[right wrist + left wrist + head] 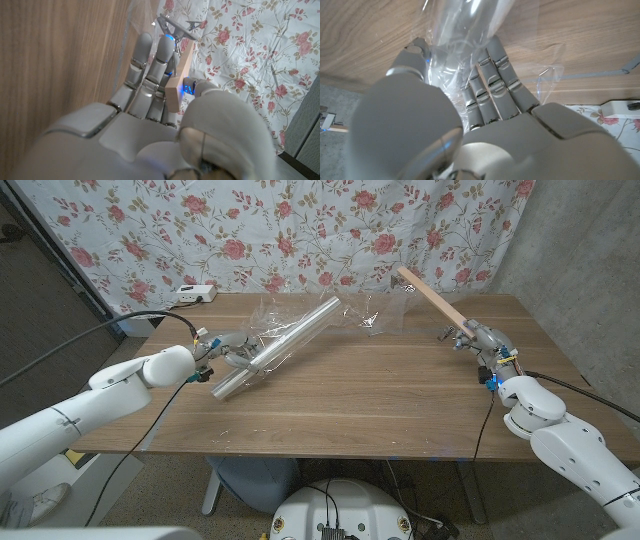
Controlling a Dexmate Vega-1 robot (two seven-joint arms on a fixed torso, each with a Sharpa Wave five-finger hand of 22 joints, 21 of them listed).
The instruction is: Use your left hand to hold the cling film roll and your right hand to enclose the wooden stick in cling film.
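Observation:
The cling film roll (275,345) lies slanted on the table's left half, a shiny silvery tube. My left hand (225,352) grips it near its lower end; in the left wrist view the fingers (492,82) wrap the roll (462,30). A sheet of clear film (350,315) stretches from the roll toward the far right. My right hand (480,340) holds the wooden stick (430,295), which tilts up and away with its far end in the film. In the right wrist view the stick (177,87) sits between thumb and fingers (150,75).
A white power strip (195,293) lies at the table's far left edge. A floral curtain (300,230) hangs behind the wooden table (380,400). A black cable (120,325) loops over my left arm.

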